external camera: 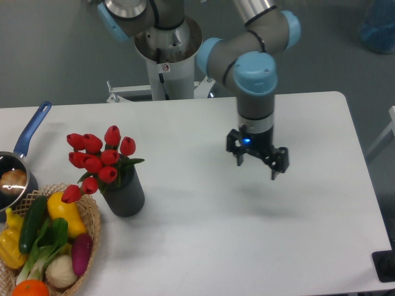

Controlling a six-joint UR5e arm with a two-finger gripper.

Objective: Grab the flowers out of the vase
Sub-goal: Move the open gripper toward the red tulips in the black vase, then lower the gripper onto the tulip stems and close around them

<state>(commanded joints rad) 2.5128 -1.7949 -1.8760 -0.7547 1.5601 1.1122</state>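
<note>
A bunch of red tulip flowers (97,158) with green leaves stands in the dark grey cylindrical vase (125,193) at the left of the white table. My gripper (256,168) hangs above the table's middle right, well to the right of the flowers. Its fingers point down and stand apart, open, with nothing between them.
A wicker basket (92,217) of vegetables sits at the front left corner, just clear of the vase's left side. A blue-handled saucepan (15,172) lies at the left edge. The arm's base column (166,68) rises behind the table's far edge.
</note>
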